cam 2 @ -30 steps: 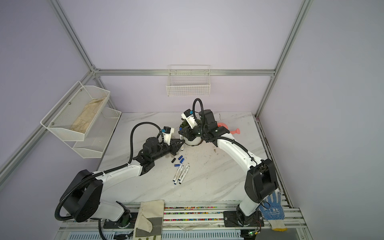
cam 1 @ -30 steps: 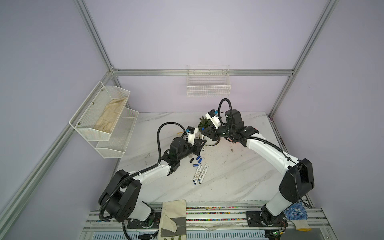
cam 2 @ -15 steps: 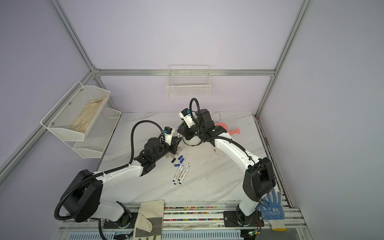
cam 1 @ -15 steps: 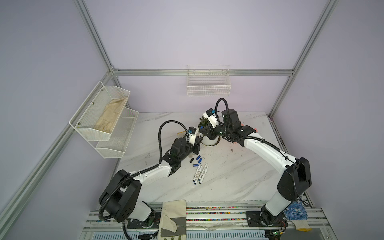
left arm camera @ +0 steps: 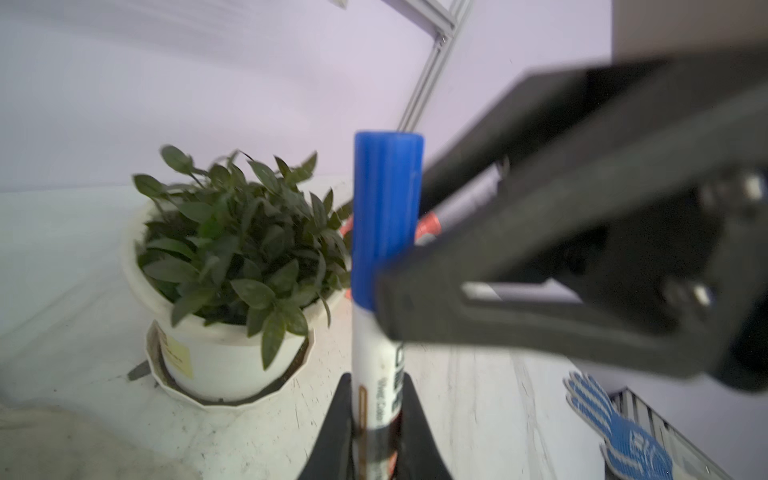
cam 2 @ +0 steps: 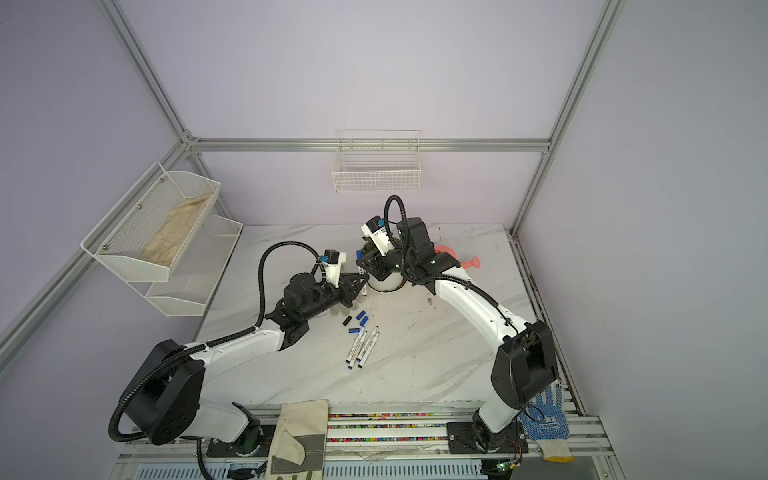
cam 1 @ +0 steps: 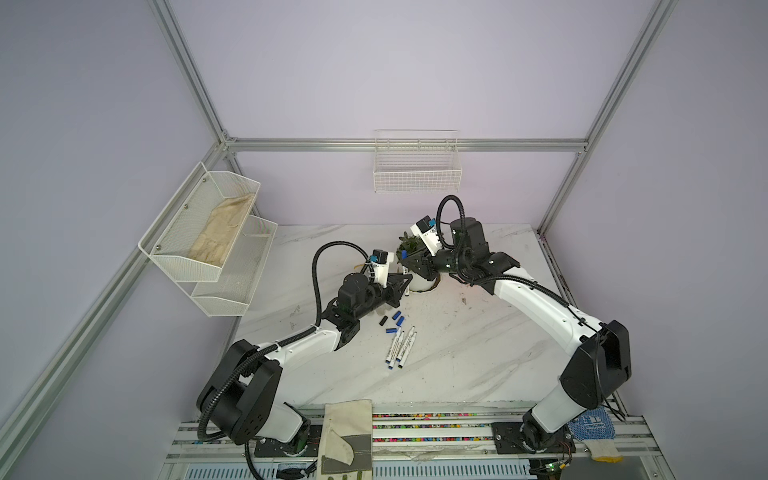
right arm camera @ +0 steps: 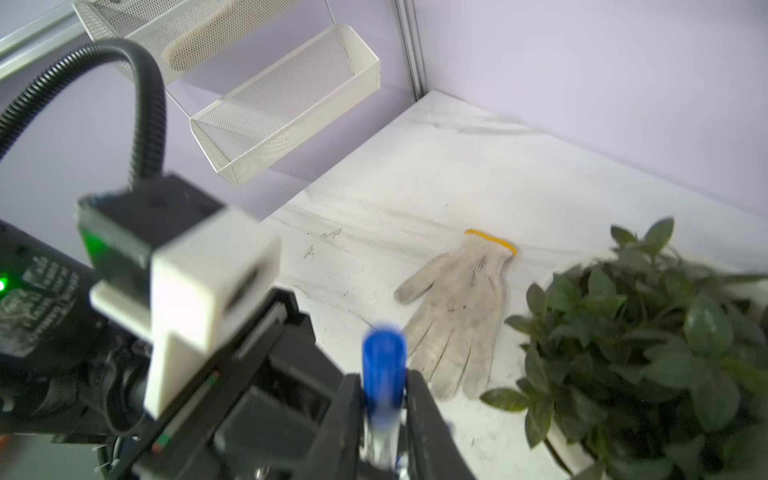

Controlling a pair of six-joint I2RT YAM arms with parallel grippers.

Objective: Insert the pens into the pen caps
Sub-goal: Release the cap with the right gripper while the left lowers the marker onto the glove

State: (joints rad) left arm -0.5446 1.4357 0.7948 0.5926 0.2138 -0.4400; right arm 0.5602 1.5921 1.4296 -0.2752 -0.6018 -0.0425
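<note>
left claw (left arm camera: pixel 376 384): clenched on white pen (left arm camera: pixel 374 353), blue cap (left arm camera: pixel 386 208) on its tip. right claw (right arm camera: pixel 384 388): jaws flank that cap, grasping or released, cannot tell. spare pens (cam 1: pixel 400 347), loose caps (cam 1: pixel 395 320): on counter (cam 1: pixel 478 353).

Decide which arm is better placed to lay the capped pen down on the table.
Probably left. The left gripper is shut on the pen by its barrel, so it carries the weight; the right gripper only flanks the blue cap.

White arm links (cam 1: pixel 536 303), black joints (cam 1: pixel 594 365), ribbed cables (cam 1: pixel 314 270)
</note>
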